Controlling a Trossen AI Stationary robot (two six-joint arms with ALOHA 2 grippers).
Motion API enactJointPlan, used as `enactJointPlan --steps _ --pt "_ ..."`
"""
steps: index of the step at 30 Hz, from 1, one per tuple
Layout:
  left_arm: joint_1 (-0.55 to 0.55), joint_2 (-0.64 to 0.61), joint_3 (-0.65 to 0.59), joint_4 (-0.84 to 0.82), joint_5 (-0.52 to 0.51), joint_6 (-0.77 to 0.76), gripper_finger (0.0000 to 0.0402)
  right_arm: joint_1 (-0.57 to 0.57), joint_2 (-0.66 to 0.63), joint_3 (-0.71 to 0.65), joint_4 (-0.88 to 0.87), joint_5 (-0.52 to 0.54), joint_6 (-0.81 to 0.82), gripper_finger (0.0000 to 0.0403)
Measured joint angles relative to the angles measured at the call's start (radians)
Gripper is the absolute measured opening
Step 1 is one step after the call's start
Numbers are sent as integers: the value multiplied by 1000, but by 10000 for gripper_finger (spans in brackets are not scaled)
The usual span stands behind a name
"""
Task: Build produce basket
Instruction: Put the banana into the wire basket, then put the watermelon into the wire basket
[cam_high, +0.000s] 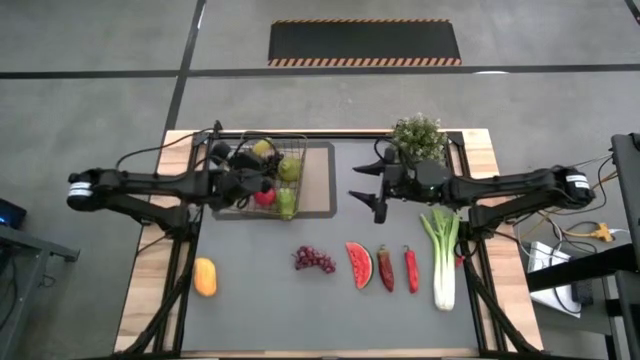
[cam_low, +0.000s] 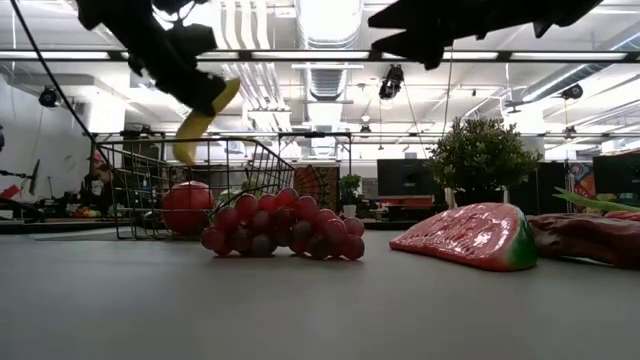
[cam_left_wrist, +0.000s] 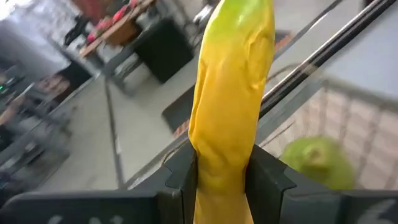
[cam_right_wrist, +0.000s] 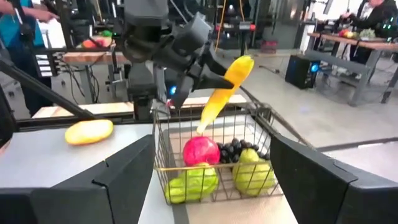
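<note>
The wire basket (cam_high: 300, 148), upper left of centre in the high view, already holds a red apple (cam_right_wrist: 200, 151), green pears (cam_right_wrist: 252, 167) and dark grapes (cam_right_wrist: 233, 147), and the left hand (cam_right_wrist: 214, 79) hangs over it, clamped on a yellow banana (cam_right_wrist: 222, 92). On the table, the orange fruit (cam_high: 204, 276), purple grapes (cam_high: 314, 260), watermelon slice (cam_high: 359, 264), two chilies (cam_high: 386, 268) and leek (cam_high: 441, 255) are left. The right hand (cam_high: 379, 192), centre, is wide open and empty.

Table (cam_high: 250, 300): mat (cam_high: 322, 180), grapes (cam_high: 313, 260), watermelon (cam_high: 359, 264), 2 chilies (cam_high: 398, 268), leek (cam_high: 442, 255).
</note>
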Motion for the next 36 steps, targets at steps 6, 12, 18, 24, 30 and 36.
enactJointPlan --steps 6,12,18,24,30,36 --pt "32 34 -7 -36 29 -26 82 0 42 0 1 1 21 300" --pt "32 59 -9 -48 31 -23 89 0 53 0 6 1 22 303" --pt "32 69 -9 -49 32 -25 144 -1 52 0 7 2 24 303" --pt "32 59 -4 -48 32 -25 189 -1 52 0 4 2 24 308" --pt "30 42 19 -47 32 -26 200 -1 52 -1 -14 10 25 309" --pt "20 31 62 -46 117 -18 200 0 53 -1 -67 52 43 308"
